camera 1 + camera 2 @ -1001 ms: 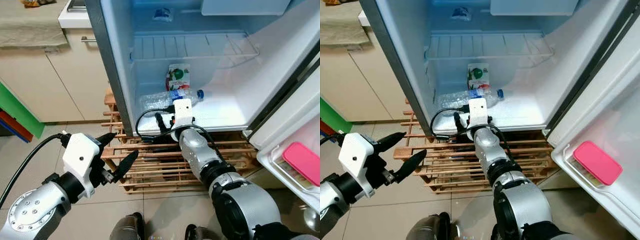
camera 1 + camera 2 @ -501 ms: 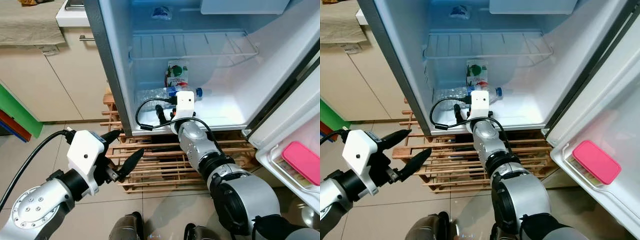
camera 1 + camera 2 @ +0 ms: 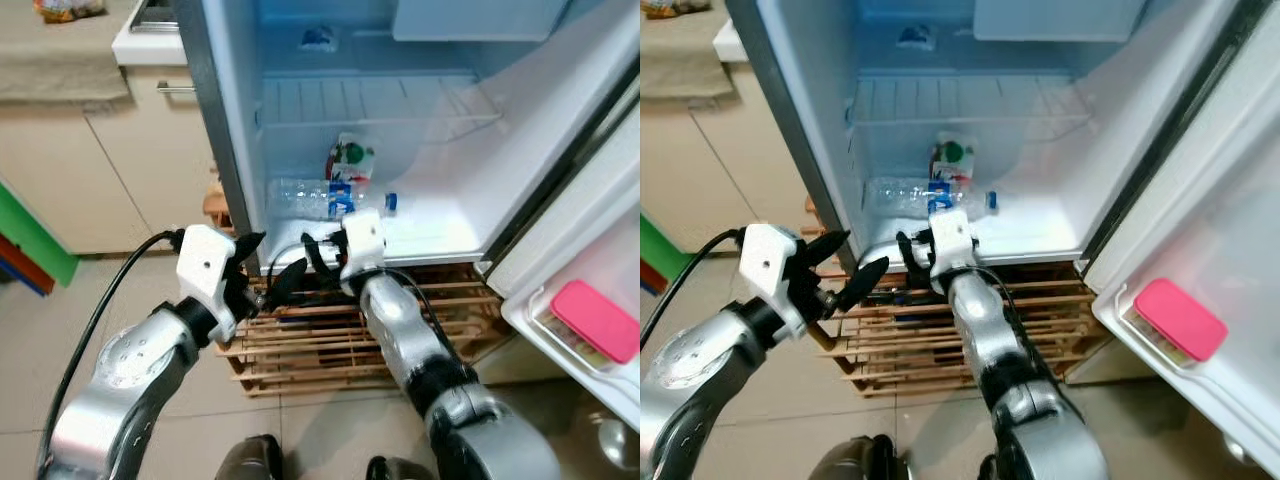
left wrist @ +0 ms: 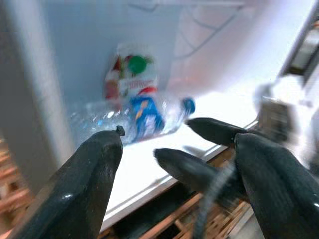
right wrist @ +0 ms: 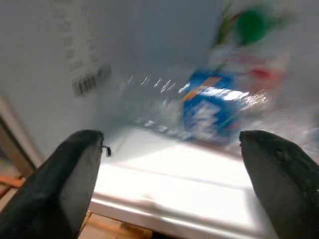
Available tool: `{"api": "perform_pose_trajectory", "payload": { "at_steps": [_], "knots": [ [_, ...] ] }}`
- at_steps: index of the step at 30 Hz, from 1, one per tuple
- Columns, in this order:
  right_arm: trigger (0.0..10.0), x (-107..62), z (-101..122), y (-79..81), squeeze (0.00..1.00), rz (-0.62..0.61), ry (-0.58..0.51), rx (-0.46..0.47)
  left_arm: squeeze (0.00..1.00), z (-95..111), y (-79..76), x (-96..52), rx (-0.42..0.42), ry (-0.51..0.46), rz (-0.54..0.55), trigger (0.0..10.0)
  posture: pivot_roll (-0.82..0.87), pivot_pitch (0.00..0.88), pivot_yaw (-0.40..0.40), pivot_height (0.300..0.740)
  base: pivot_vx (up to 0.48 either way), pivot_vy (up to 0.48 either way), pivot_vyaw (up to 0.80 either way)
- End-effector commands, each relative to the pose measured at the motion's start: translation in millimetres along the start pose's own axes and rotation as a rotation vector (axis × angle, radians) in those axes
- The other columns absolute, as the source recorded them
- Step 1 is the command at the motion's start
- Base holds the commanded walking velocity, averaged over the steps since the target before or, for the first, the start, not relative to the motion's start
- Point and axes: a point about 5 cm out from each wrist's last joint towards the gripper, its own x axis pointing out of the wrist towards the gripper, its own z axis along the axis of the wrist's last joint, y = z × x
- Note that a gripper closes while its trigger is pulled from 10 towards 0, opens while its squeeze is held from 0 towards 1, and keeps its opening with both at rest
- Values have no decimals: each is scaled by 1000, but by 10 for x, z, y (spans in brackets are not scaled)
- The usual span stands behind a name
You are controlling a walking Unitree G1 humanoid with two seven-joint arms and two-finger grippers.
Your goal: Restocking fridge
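Open fridge (image 3: 240, 180) with both grippers at the front edge of its bottom floor.

Largest to smallest: fridge; wooden pallet (image 3: 330, 330) under both grippers; water bottle (image 3: 325, 197) lying on its side just beyond the right gripper (image 3: 322, 262), whose fingers are spread wide and empty; carton upright at the back. The left gripper (image 3: 270, 268), beside the right one, is also parted, holding nothing. A good grasp probably needs the right fingers squared across the bottle's body before closing.
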Motion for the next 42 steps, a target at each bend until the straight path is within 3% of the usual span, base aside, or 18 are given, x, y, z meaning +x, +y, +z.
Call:
{"api": "perform_pose_trajectory", "payload": {
  "at_steps": [1,4,6,7,8,9,13,16,19,23,31,42],
  "knots": [
    [10000,29,240,-68,0,-14,-98,-25,0,-52,-16,38,3,14,-18,10000,-2,0,52,740,0,0,0],
    [10000,-189,261,-326,0,-133,-117,-10,0,-101,-17,178,20,10,-60,10000,-51,0,71,740,0,0,0],
    [10000,-260,278,-411,0,-167,-126,-16,0,-98,-3,205,21,5,-54,10000,-54,0,72,740,0,0,0],
    [10000,-414,352,-577,0,-219,-150,-33,0,-79,76,245,12,-20,20,10000,-66,0,74,740,0,0,0],
    [10000,-414,352,-577,0,-219,-150,-33,0,-79,76,245,12,-20,20,10000,-66,0,74,740,0,0,0],
    [10000,-577,441,-671,0,-239,-169,-61,0,-67,164,225,-15,-45,121,10000,-76,0,77,740,0,0,0],
    [10000,-867,517,-690,0,-204,-171,-135,0,-66,259,45,-32,-90,250,10000,-77,0,67,740,0,0,0],
    [10000,-977,353,-712,0,-210,-99,-106,0,-50,329,-12,26,-122,344,10000,-73,0,56,740,0,0,0],
    [10000,-896,259,-728,0,-232,-56,-31,0,-118,428,61,75,-98,453,10000,-70,0,50,740,0,0,0],
    [10000,-737,322,-709,0,-206,-48,-14,0,-199,538,112,123,-46,558,10000,-71,0,52,740,0,0,0],
    [10000,-677,325,-695,0,-177,-32,-5,0,-225,551,92,138,-41,589,10000,-60,0,53,740,0,0,0],
    [10000,-616,263,-679,0,-183,8,43,0,-201,532,139,171,-62,607,10000,-50,0,50,740,-272,0,0]
  ]
}}
